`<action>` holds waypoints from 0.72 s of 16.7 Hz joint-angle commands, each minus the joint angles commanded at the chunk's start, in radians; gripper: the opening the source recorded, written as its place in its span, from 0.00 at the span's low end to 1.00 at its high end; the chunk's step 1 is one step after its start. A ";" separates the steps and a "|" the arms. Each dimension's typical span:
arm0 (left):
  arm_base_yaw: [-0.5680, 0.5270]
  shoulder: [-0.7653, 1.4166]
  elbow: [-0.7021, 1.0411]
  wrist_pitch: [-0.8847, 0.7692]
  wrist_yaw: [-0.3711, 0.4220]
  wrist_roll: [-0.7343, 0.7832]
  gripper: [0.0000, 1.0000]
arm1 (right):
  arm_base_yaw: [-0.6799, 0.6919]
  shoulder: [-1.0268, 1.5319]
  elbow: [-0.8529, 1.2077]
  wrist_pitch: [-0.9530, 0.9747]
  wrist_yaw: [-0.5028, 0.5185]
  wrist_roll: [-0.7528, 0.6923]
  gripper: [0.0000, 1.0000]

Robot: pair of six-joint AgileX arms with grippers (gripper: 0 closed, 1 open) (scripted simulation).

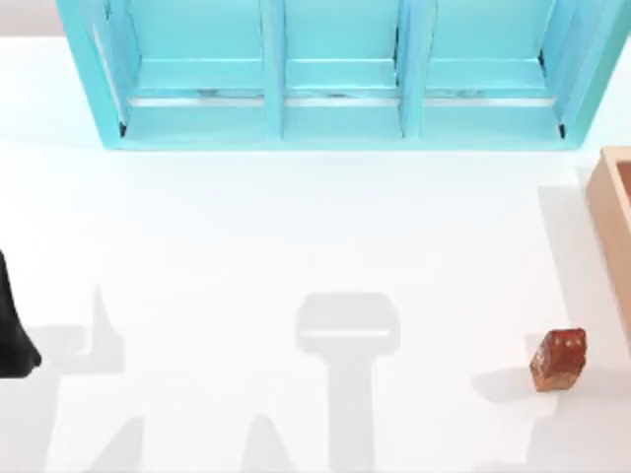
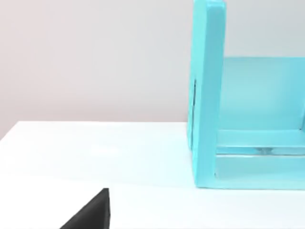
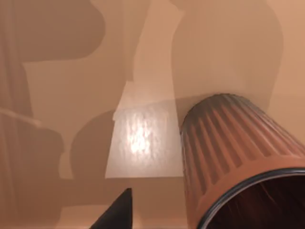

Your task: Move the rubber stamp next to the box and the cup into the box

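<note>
Left tool (image 1: 12,335) sits parked at the counter's (image 1: 246,227) left edge, grip state unclear to you. Rubber stamp (image 1: 558,360) lies tilted near the box (image 1: 609,212). Cup (image 3: 238,157), ribbed, rigid, probably light, looks held by the right tool (image 3: 119,210); you can't confirm.

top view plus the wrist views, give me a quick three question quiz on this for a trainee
1. True or false: the stamp lies inside the box.
2. Which thing stands along the far edge of the table: A a turquoise cabinet, B a basket, C a lamp?
3. Fill in: the right wrist view looks down over the ribbed brown ____ above a tan surface.

Key
1. False; it sits on the table beside the box, near the right edge.
2. A.
3. cup.
</note>
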 joint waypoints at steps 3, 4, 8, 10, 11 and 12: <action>0.000 0.000 0.000 0.000 0.000 0.000 1.00 | 0.000 0.000 0.000 0.000 0.000 0.000 1.00; 0.000 0.000 0.000 0.000 0.000 0.000 1.00 | 0.000 0.000 0.000 0.000 0.000 0.000 1.00; 0.000 0.000 0.000 0.000 0.000 0.000 1.00 | -0.001 -0.001 0.003 0.001 -0.001 -0.001 1.00; 0.000 0.000 0.000 0.000 0.000 0.000 1.00 | -0.016 0.000 0.039 0.005 -0.013 -0.013 1.00; 0.000 0.000 0.000 0.000 0.000 0.000 1.00 | -0.024 0.002 0.073 0.000 -0.022 -0.020 1.00; 0.000 0.000 0.000 0.000 0.000 0.000 1.00 | -0.031 0.004 0.116 -0.014 -0.033 -0.026 1.00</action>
